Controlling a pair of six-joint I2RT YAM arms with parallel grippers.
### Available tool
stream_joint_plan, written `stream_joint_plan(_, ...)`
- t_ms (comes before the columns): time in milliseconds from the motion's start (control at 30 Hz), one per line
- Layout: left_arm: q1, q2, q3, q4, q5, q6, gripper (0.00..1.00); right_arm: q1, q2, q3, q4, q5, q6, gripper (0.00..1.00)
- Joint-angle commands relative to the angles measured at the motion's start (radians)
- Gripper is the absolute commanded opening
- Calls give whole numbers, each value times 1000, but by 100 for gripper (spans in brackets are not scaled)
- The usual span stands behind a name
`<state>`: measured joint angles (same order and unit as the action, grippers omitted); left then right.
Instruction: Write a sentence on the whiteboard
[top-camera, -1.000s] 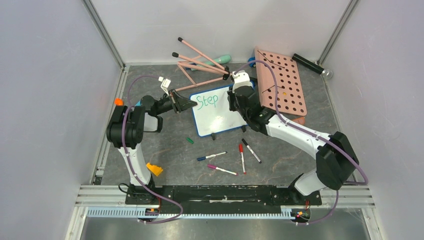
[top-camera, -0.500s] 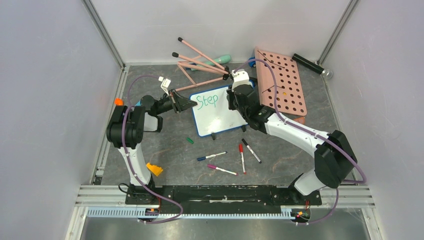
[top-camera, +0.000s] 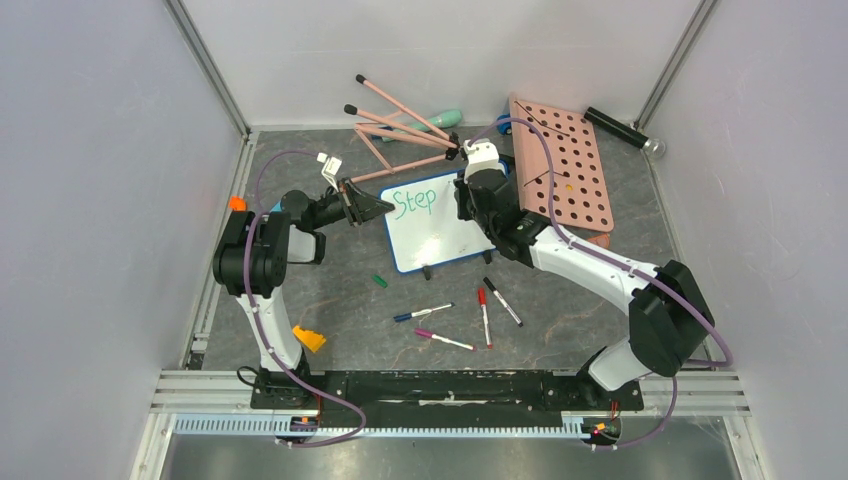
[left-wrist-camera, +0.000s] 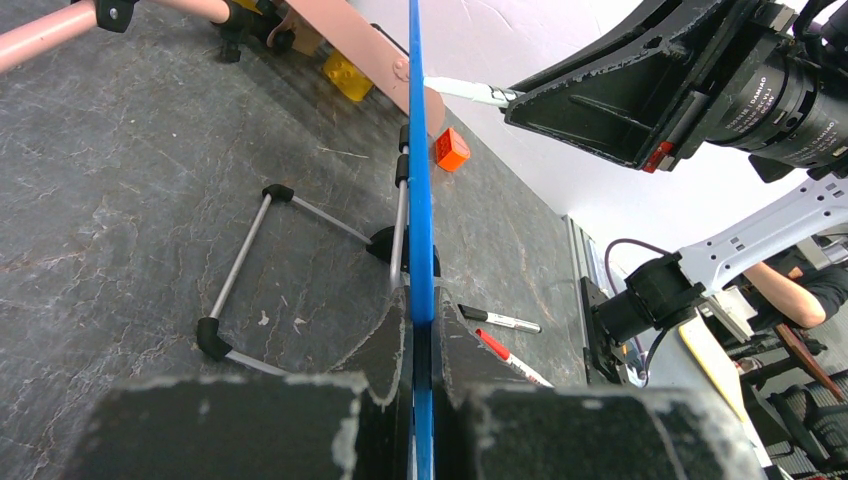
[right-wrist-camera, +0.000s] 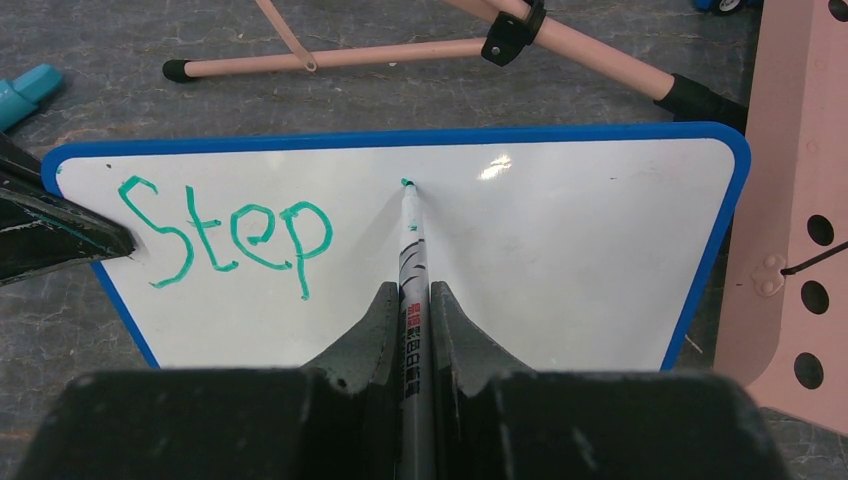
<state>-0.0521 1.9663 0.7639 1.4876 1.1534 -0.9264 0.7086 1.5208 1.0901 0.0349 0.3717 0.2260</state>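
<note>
**Green "Step" on the whiteboard, marker tip at the surface**

Of the sentence (right-wrist-camera: 225, 240), only "Step" is showing. It is sitting at the upper left of the whiteboard (right-wrist-camera: 560, 260), which is resting on the grey table (top-camera: 330, 300) between the arms. The right gripper (right-wrist-camera: 411, 290) is clenching a marker (right-wrist-camera: 411, 250), with the tip touching the white just right of the "p". Red print on the barrel is too small to read. The left gripper (left-wrist-camera: 422, 310) is pinching the blue frame at the left edge. A pink pegboard (top-camera: 560, 165) is lying just right of the whiteboard. Pink easel legs (top-camera: 400, 130) are lying behind, and four pens (top-camera: 484, 316) and a green cap (top-camera: 379, 281) are lying in front.
</note>
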Motion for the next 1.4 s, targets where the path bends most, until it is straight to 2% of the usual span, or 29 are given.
stream_joint_plan(0, -5, -18, 34, 69, 26, 20, 2, -9, -13, 15, -4, 8, 7, 0)
stream_joint_plan(167, -6, -16, 38, 70, 26, 17, 2, -9, -15, 12, 18, -46, -7, 0)
stream_joint_plan(700, -3, 9, 60, 69, 28, -6, 2, -9, -115, -69, 72, -40, -19, 0)
stream_joint_plan(1367, 1, 48, 89, 69, 26, -34, 2, -9, -82, -63, 78, -39, -17, 0)
